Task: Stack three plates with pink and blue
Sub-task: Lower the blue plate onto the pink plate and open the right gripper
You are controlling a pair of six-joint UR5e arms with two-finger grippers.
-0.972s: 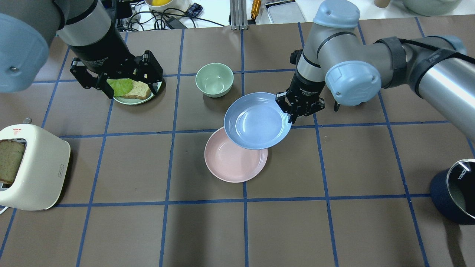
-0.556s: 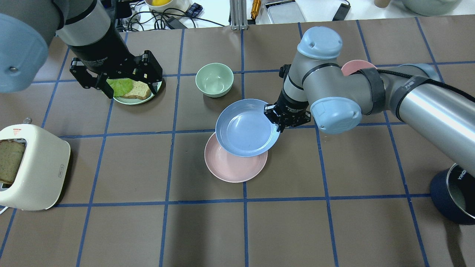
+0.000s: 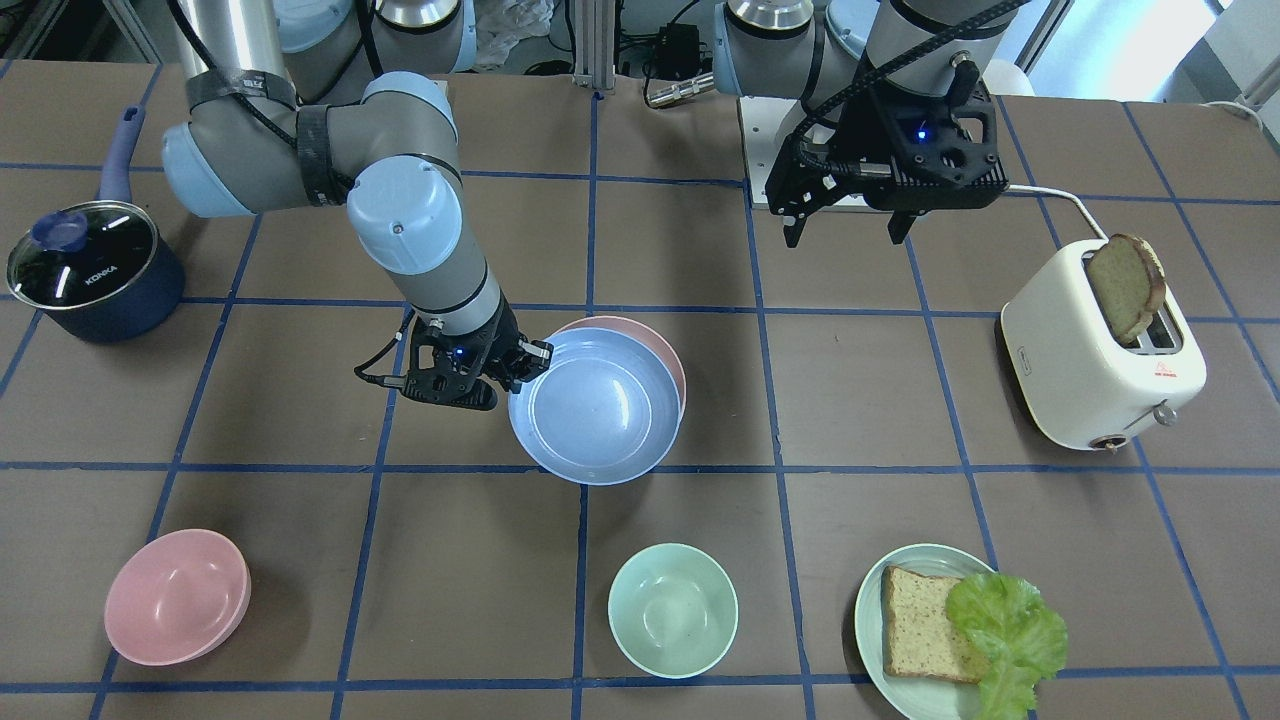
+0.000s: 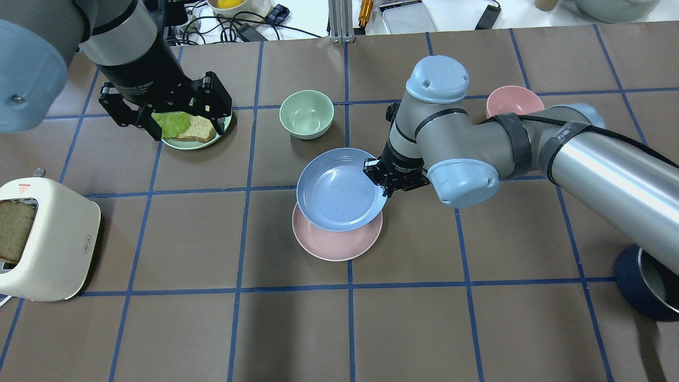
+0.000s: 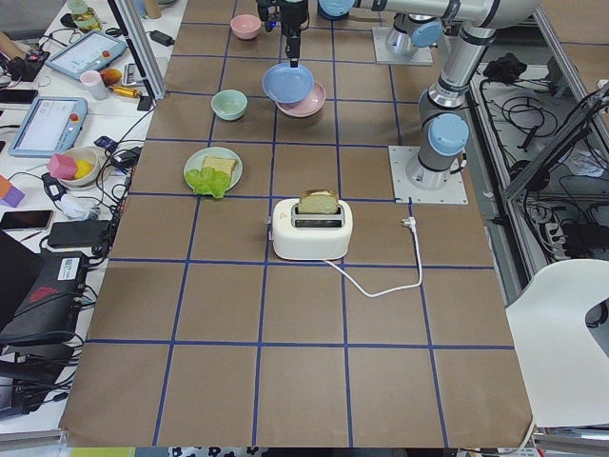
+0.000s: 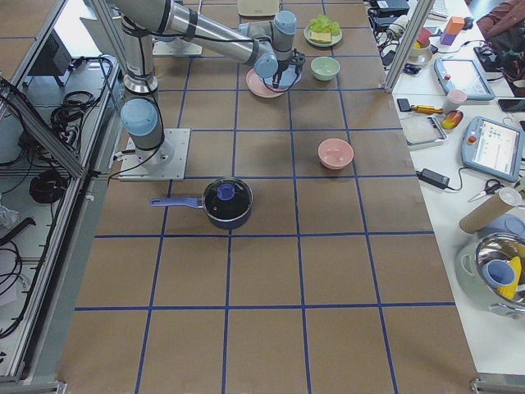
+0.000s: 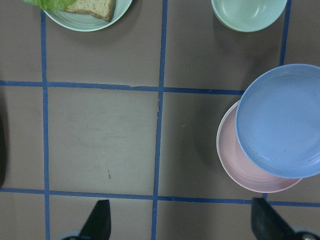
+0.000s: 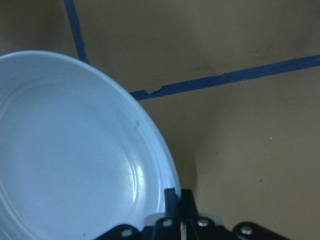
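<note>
The light blue plate (image 4: 339, 191) hangs just above the pale pink plate (image 4: 334, 246), covering its far half; the pink plate lies on the table. My right gripper (image 4: 383, 183) is shut on the blue plate's right rim, which also shows in the right wrist view (image 8: 75, 150) and the front view (image 3: 595, 405). The pink plate's rim (image 3: 665, 350) peeks out behind it there. My left gripper (image 4: 191, 119) is open and empty, held high at the far left. No cream-white plate is in view.
A mint plate (image 4: 196, 144) with bread and lettuce sits well beyond my left gripper. A mint bowl (image 4: 306, 114) is beyond the plates and a pink bowl (image 4: 514, 101) at the far right. A toaster (image 4: 48, 239) stands at the left and a dark pot (image 4: 650, 281) at the right edge.
My right gripper has carried the blue plate left and nearer, so it now covers more of the pink plate. The left arm has not moved.
</note>
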